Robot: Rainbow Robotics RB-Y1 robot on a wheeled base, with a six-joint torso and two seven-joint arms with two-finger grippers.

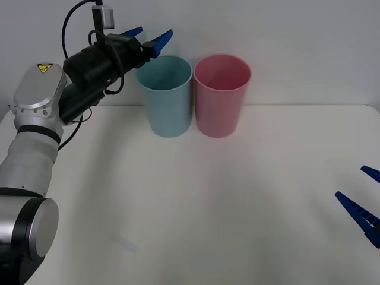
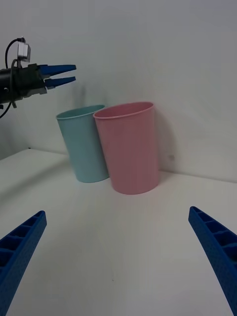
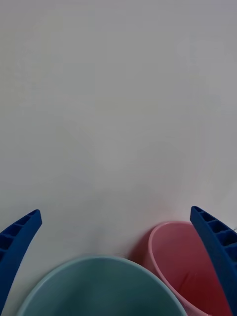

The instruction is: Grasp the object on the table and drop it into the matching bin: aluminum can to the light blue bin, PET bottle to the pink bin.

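across the white table, seen from the front, two bins stand side by side at the far edge and just about touching: the blue bin on my left, the pink bin on my right. both are upright with open mouths up.

the left arm is raised at the far left. i hold its left gripper above the table, at the blue bin's far left rim and a little higher than it, fingers pointing toward the bins. in the left wrist view the blue bin's mouth lies directly under and between the two blue fingers, with the pink bin off to one side. the fingers are spread apart and nothing is between them. from the right wrist view the left gripper likewise reads as empty, fingertips parted, above and to the blue bin's side.

the right gripper is held raised at the near right edge of the table, well apart from both bins, fingers wide apart and holding nothing.

the can is not on any bare part of the table i can see, and i cannot see down to the bottom of the blue bin. i judge it is most likely already inside that bin, given the empty gripper poised over the mouth.

the relation that matters: the left gripper is the nearer arm, and the blue bin's mouth lies straight below it. if so, the next move is only to withdraw the left arm clear of the rim.
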